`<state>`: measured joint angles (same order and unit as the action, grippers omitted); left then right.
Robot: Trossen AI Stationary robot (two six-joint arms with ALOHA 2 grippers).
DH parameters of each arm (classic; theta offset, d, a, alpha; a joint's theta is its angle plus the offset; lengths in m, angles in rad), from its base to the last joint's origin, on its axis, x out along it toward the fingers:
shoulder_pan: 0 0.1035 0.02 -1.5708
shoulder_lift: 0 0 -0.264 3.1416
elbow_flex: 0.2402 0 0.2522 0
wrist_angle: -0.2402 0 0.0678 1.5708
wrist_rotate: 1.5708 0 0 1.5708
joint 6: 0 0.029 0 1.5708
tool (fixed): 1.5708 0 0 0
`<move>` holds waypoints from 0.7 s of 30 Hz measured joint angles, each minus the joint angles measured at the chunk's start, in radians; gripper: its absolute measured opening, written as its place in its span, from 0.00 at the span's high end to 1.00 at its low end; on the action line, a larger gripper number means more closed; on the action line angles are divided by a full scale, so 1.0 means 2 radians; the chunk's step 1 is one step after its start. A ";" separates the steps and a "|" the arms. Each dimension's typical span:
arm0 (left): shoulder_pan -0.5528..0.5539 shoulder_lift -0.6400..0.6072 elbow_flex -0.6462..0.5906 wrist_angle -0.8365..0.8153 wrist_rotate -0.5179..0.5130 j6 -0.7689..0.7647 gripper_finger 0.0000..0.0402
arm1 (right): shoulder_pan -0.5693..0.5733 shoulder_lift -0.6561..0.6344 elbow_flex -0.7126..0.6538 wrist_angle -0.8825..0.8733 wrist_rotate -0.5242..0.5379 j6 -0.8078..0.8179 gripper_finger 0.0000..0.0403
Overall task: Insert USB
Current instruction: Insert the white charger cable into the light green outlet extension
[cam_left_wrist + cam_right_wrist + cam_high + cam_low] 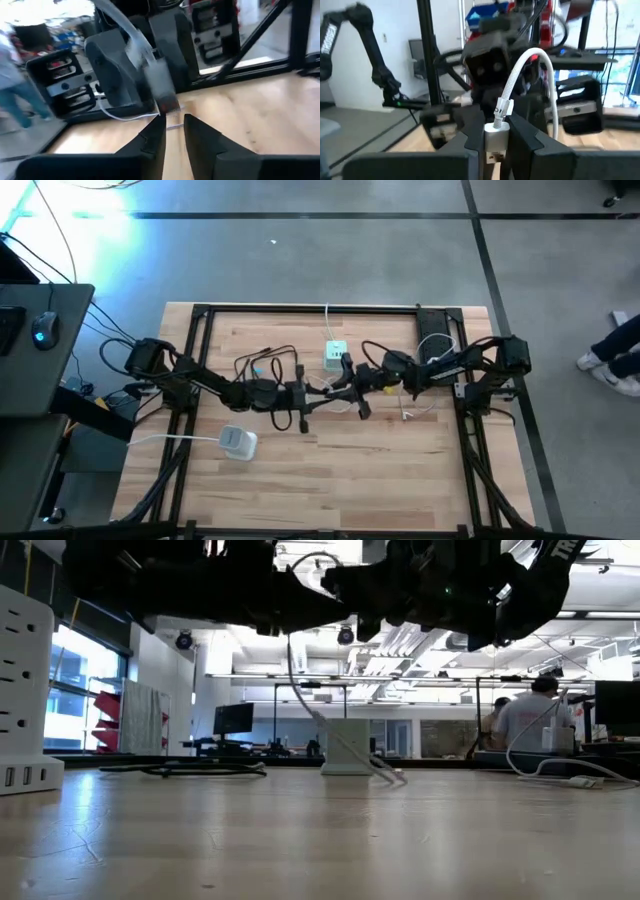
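USB plug (496, 136) pinched in the right gripper (496, 142), mid-table near the white charger block (335, 355) | left gripper (172, 131) slightly parted, holding nothing | plug looks light and rigid, its white cable (520, 75) stiff-ish and springy, so I'd grab the housing | wood table (400, 470), office room with a person (525, 720) behind

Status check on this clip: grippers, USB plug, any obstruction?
Right gripper shut on white USB plug, mid-table, raised. Left gripper open, facing the plug, not gripping. White charger behind them, plug not inserted. Nothing blocking.
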<state>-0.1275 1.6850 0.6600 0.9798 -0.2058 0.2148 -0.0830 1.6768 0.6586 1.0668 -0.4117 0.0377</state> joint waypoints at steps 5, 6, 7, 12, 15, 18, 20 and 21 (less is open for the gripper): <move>0.009 0.001 -0.001 -0.003 0.036 -0.025 0.79 | 0.000 0.000 0.001 -0.020 -0.002 -0.016 0.91; 0.009 0.001 -0.001 -0.003 0.034 -0.028 0.78 | 0.000 0.000 0.001 -0.020 -0.002 -0.019 0.91; 0.009 0.001 -0.001 -0.002 0.033 -0.028 0.77 | 0.001 0.000 0.001 -0.019 -0.002 -0.021 0.91; 0.009 0.001 -0.001 0.000 0.023 -0.028 0.76 | 0.000 -0.001 0.001 -0.023 -0.002 -0.027 0.91; 0.008 0.001 0.000 0.002 -0.021 -0.028 0.76 | 0.000 -0.001 0.001 -0.035 0.007 -0.034 0.91; 0.005 0.001 0.000 0.000 -0.044 -0.024 0.76 | 0.000 -0.001 0.001 -0.047 0.028 -0.045 0.92; 0.004 0.001 0.000 -0.002 -0.047 -0.019 0.77 | 0.000 -0.001 0.001 -0.050 0.034 -0.051 0.92; 0.004 0.001 0.000 -0.002 -0.051 -0.019 0.78 | 0.000 -0.001 0.001 -0.050 0.033 -0.051 0.92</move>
<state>-0.1196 1.6867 0.6590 0.9762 -0.3069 0.1772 -0.0839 1.6745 0.6609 0.9674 -0.3454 -0.0645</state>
